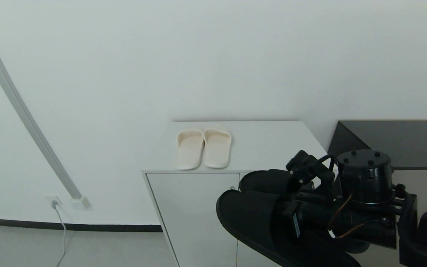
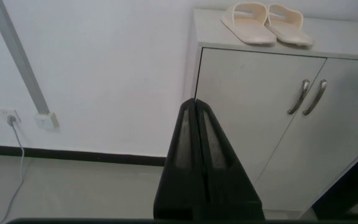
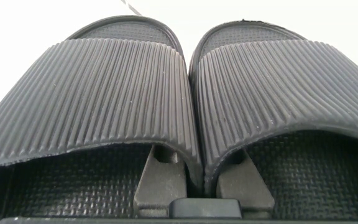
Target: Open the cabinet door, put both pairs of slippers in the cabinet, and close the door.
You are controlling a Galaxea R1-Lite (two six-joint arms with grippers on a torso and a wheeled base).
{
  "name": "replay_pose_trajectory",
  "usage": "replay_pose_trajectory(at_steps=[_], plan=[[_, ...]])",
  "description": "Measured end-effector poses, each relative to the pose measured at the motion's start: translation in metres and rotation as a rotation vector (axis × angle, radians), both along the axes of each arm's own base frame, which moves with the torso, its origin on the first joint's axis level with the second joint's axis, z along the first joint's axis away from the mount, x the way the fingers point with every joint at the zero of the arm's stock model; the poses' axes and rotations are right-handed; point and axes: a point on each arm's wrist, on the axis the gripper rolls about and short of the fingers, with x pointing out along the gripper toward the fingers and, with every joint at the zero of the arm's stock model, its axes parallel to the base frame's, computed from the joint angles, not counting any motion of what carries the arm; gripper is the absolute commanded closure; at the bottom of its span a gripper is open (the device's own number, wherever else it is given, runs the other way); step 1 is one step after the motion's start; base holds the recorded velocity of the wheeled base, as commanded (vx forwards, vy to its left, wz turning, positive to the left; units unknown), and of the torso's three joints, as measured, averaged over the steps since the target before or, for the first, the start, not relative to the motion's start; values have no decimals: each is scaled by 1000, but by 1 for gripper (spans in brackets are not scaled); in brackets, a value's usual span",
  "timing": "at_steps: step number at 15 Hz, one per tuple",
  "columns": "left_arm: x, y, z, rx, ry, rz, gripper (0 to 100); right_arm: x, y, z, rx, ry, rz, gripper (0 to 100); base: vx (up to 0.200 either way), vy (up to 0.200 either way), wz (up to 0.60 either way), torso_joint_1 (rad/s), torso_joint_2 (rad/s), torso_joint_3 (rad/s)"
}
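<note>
cabinet unopened, nothing stowed | my right gripper grips black slippers before it | cream slippers atop | left gripper pressed together, empty

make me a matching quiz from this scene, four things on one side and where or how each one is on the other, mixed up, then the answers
Things
1. cream slippers
2. black slippers
3. cabinet doors
4. left gripper

Place or state
A. shut on nothing
B. both closed
C. side by side on top of the cabinet
D. clamped together in the right gripper

Pairs: 1-C, 2-D, 3-B, 4-A
</note>
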Motion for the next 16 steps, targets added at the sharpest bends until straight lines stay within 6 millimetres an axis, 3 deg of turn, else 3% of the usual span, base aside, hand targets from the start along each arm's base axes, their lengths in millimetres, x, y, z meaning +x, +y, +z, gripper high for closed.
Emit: replay_pose_trajectory(at_steps=[16], plan=[[0, 0, 0, -3, 0, -2, 0, 1, -2, -12, -27, 27, -11, 100, 0, 0, 0, -209, 521, 311]])
